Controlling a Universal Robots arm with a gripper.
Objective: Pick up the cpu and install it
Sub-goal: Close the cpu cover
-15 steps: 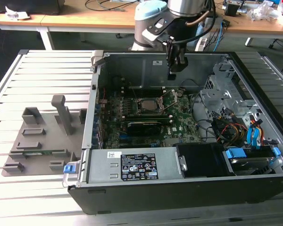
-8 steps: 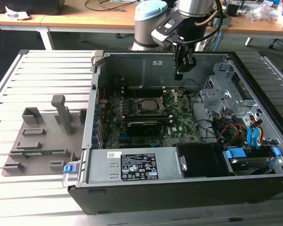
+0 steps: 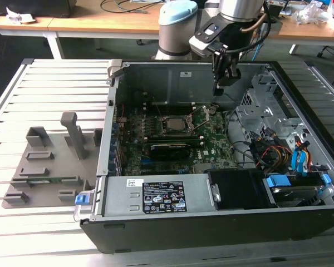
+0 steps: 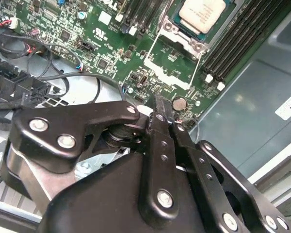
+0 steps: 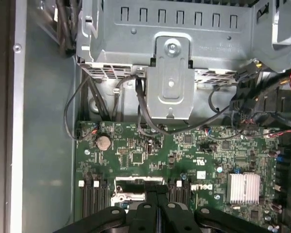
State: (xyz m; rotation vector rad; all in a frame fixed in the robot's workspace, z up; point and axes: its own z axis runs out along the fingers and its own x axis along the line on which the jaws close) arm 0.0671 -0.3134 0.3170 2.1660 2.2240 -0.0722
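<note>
The cpu [image 4: 202, 12], a silvery-grey square with a pale rim, lies in its socket frame [image 4: 177, 29] on the green motherboard [image 4: 102, 43]. In the exterior view the socket [image 3: 175, 124] sits mid-board inside the open computer case [image 3: 211, 222]. My gripper [image 3: 219, 89] hangs above the board, off to the exterior view's right of the socket and apart from it. Its black fingers [image 4: 160, 116] are pressed together with nothing between them. In the first wrist view the gripper [image 5: 157, 194] is over the socket's edge.
A grey fixture tray [image 3: 44, 161] lies to the exterior view's left of the case. A metal drive cage [image 5: 172, 63] and loose cables [image 3: 267, 150] crowd the right side. A coin battery [image 5: 103, 141] and a long dark card [image 3: 170, 149] sit on the board.
</note>
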